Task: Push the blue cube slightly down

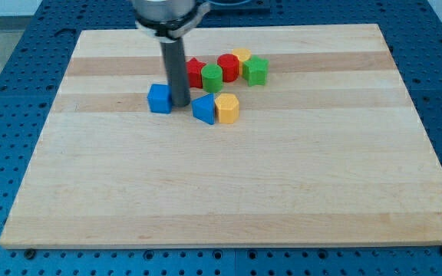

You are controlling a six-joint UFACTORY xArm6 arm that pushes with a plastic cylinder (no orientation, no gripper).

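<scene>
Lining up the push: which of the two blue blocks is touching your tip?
The blue cube, at the view's left of my tip, right against it. The other blue block is wedge-like, sits to the tip's right beside the yellow block.

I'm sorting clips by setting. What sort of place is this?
Probably a robotics lab bench: a pale wooden board lies on a blue perforated table, toy blocks such as the blue cube are clustered, and my tip stands right of that cube.

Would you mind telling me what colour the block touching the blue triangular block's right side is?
Yellow: the yellow block beside the blue triangular block, seen in the camera view.
</scene>
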